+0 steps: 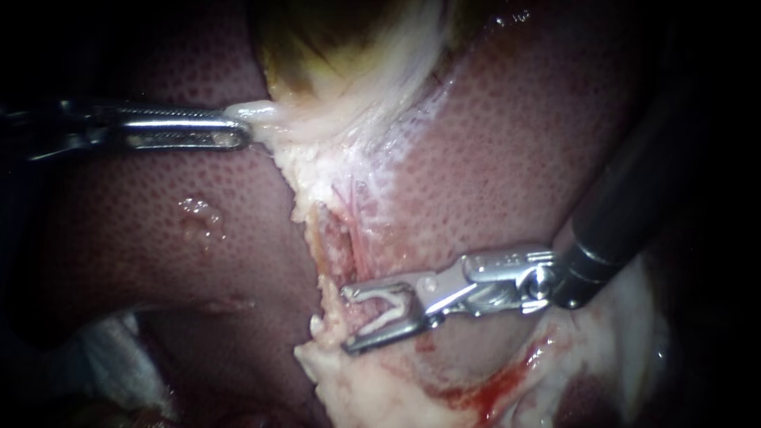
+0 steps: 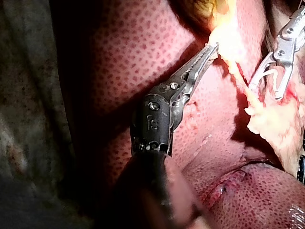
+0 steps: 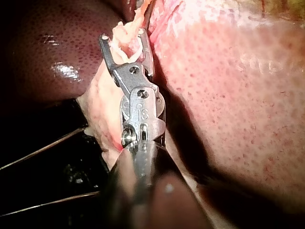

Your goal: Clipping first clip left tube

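While left instrument (image 1: 240,127) pinches pale tissue (image 1: 273,113), right instrument (image 1: 350,319) holds one clip (image 1: 385,319), jaws wide.

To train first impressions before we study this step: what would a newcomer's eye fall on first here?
Low in the middle of the endoscope view, the right instrument holds a white clip between its spread jaws, against a pale strand. At upper left, the left instrument grips pale tissue beside the gallbladder. Speckled liver lies all around.
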